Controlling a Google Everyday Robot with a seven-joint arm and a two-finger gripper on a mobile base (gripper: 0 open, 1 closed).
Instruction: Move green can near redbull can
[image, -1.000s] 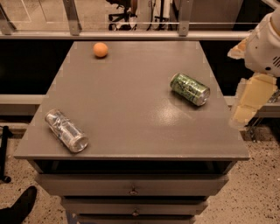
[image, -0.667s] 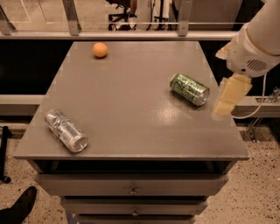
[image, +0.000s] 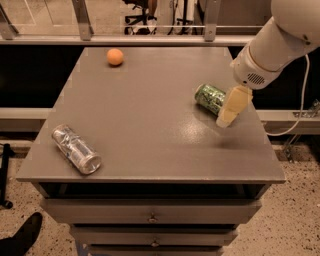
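Observation:
The green can (image: 210, 97) lies on its side on the right part of the grey table (image: 150, 120). The redbull can (image: 76, 149), slim and silvery, lies on its side near the table's front left corner, far from the green can. My gripper (image: 232, 106) hangs from the white arm at the right. Its pale yellow fingers (image: 235, 102) are just in front of the green can's right end and cover part of it. They hold nothing that I can see.
An orange ball (image: 115, 56) sits at the far left of the table. A railing runs behind the table. Drawers sit below the front edge. A shoe (image: 22, 235) shows on the floor at the lower left.
The arm has swung left from the table's right edge, and the gripper now overlaps the green can's right end. Both cans and the ball have not moved.

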